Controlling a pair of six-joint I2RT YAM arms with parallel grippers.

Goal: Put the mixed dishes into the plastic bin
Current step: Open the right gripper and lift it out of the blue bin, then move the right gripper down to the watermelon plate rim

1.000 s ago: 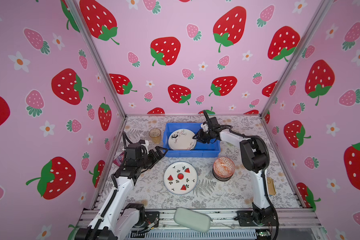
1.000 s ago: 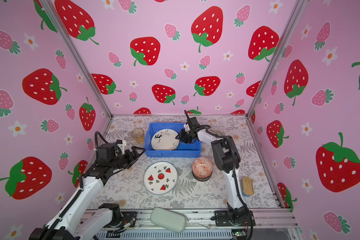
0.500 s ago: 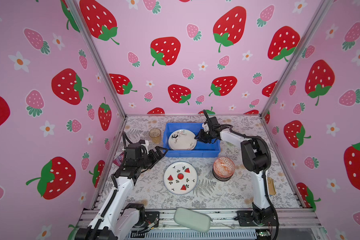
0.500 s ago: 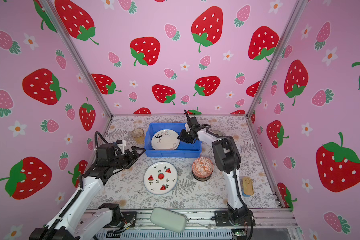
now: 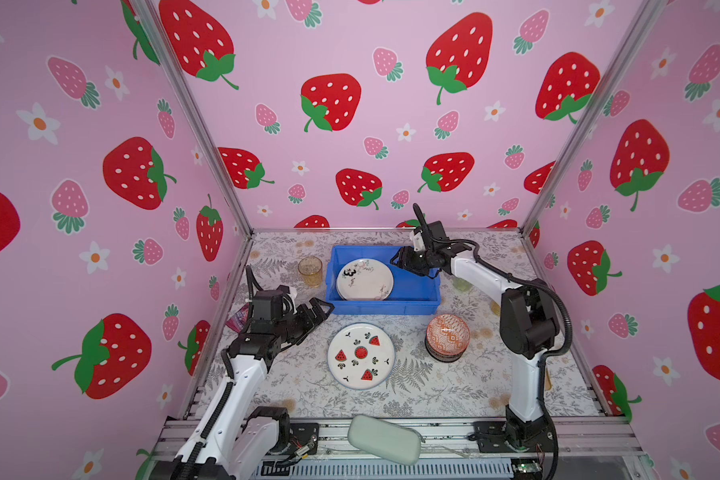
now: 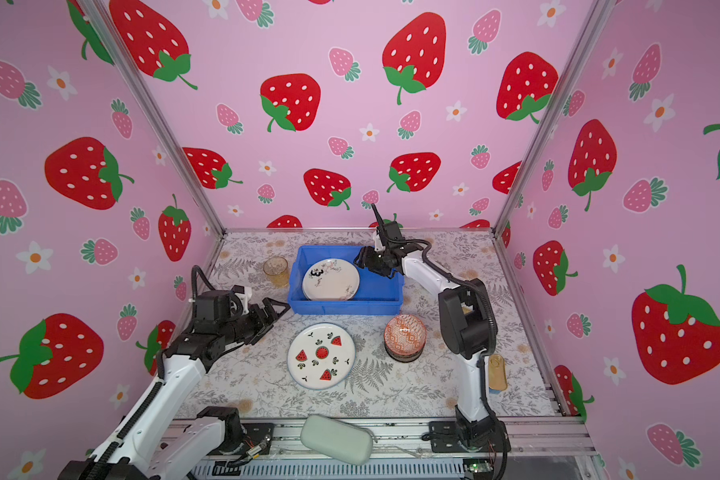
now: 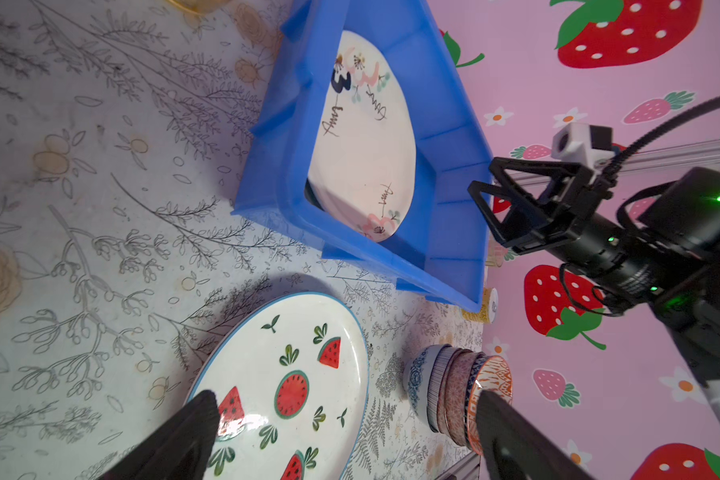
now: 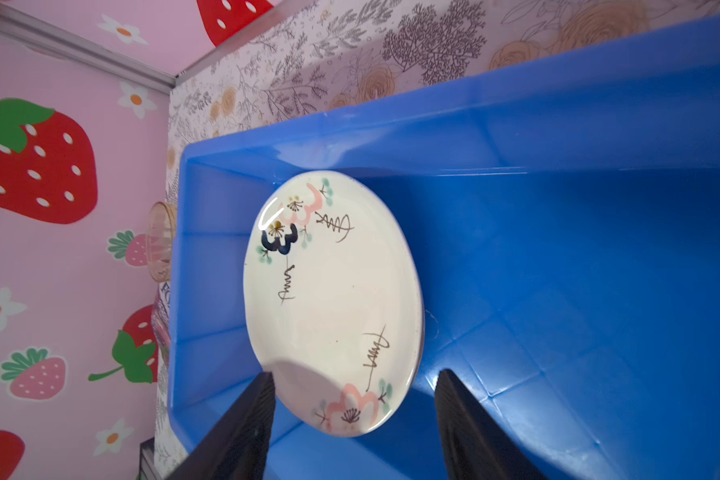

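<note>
The blue plastic bin (image 5: 383, 305) (image 6: 344, 308) stands at the back middle of the table. A pale floral plate (image 5: 364, 279) (image 8: 333, 299) rests in its left half. My right gripper (image 5: 398, 262) (image 8: 355, 375) hovers open over the bin's right part, with the plate's edge between its fingers but apart from them. A watermelon plate (image 5: 361, 355) (image 7: 283, 390) lies in front of the bin. Stacked patterned bowls (image 5: 447, 336) (image 7: 458, 395) stand to its right. An amber tumbler (image 5: 310, 270) stands left of the bin. My left gripper (image 5: 319, 307) (image 7: 346, 399) is open and empty near the bin's front left corner.
A grey-green pouch (image 5: 383, 438) lies on the front rail. A purple bag (image 5: 238, 318) sits by the left wall behind my left arm. A small yellow object (image 6: 497, 372) lies near the right wall. Pink walls close in three sides.
My right gripper has opened and let go of the floral plate, which now rests in the bin. The left arm has not moved.
</note>
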